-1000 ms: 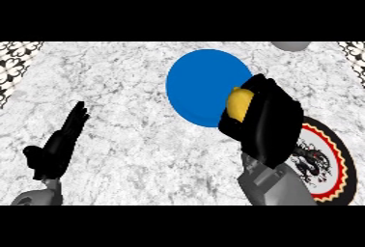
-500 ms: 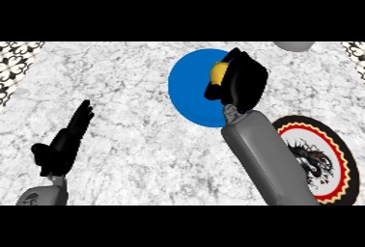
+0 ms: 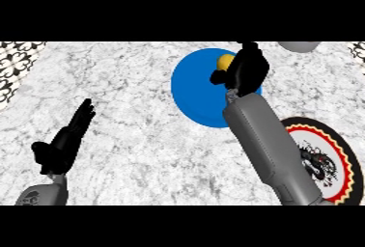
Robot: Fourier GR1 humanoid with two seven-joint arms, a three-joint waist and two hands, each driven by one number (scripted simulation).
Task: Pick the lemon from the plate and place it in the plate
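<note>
While the right hand (image 3: pixel 246 70) curls round the lemon (image 3: pixel 226 61) over the blue plate (image 3: pixel 196 96), the patterned plate (image 3: pixel 335 164) holds nothing.

We see open marble counter (image 3: pixel 143 130) across the middle and left, broken only by our resting left hand (image 3: pixel 64 142) at the near left. On the right, our right hand (image 3: pixel 246 72) and forearm (image 3: pixel 267 144) lie over the blue plate (image 3: pixel 196 96), and the patterned plate (image 3: pixel 335 169) fills the near right. A grey object (image 3: pixel 299 46) sits at the far right edge.

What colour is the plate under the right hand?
Plain blue plate, under the right hand; seen in the head view.
</note>
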